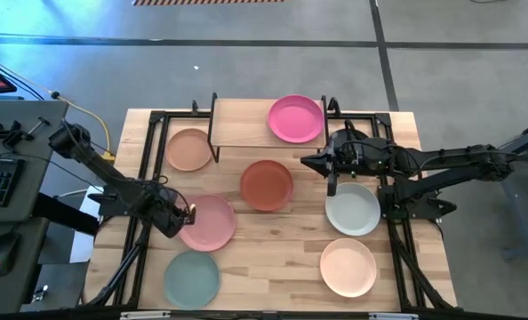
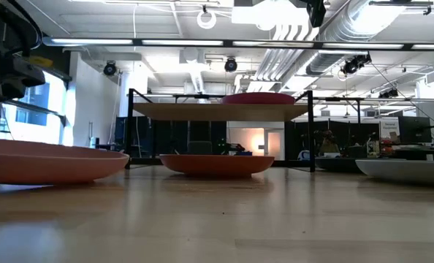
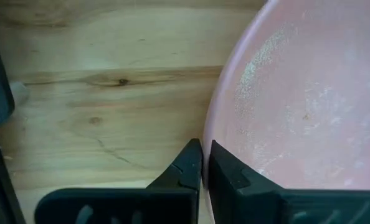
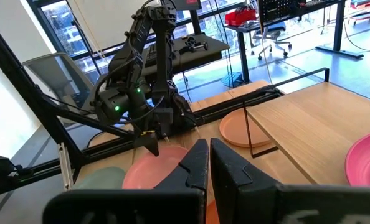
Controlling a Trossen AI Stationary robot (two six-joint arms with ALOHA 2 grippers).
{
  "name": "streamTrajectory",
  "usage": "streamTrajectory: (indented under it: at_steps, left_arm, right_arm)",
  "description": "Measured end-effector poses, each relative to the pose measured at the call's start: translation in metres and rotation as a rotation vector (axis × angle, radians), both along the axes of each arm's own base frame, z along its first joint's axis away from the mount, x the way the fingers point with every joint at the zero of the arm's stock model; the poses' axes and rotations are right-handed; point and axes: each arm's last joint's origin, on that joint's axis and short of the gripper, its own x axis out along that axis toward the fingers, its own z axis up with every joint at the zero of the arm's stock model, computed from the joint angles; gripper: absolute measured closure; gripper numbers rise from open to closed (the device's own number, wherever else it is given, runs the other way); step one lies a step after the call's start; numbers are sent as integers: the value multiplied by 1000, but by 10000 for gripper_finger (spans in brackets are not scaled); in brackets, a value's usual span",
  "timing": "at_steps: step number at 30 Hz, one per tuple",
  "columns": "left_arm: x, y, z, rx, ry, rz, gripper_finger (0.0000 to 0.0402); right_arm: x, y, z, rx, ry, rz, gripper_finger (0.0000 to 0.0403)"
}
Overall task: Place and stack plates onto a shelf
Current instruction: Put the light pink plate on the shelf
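Note:
The light pink plate (image 1: 211, 222) lies flat on the table, and my left gripper (image 1: 189, 214) is shut on its left rim. My right gripper (image 1: 310, 162) is shut on nothing and hovers beside the shelf's (image 1: 242, 123) near right corner, above the table. The magenta plate (image 1: 295, 118) rests on the right half of the shelf top. On the table lie the peach (image 1: 189, 148), terracotta (image 1: 266, 184), sage green (image 1: 192, 276), pale grey-white (image 1: 353, 210) and cream (image 1: 348, 267) plates. The dark grey plate lies there too, partly hidden under my right arm. My left gripper (image 3: 202, 163) pinches the light pink plate's left rim (image 3: 208, 127) between its two fingers, one finger inside the plate and one outside on the table side. The fingers come from the table's left, slanting down. The plate (image 2: 49, 159) rests on the table.
Black frame rails (image 1: 148, 178) run along the table's left and right sides. The shelf (image 2: 217, 111) stands on thin black legs at the far edge, its left half bare. The peach plate lies just left of the shelf's left legs. Bare wood (image 1: 273, 258) shows at the table's near middle.

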Motion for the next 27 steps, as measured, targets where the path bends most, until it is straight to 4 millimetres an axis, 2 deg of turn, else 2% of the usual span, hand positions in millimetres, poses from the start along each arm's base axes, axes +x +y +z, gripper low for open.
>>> streamTrajectory:
  at_steps: [14, 27]
  left_arm:
    - [-6, 6, 18, -23, -138, -49, 401]
    - [5, -2, 65, -51, -294, -239, 401]
  right_arm:
    - [0, 0, 0, 0, 0, 0, 403]
    - [0, 0, 0, -2, 0, -1, 403]
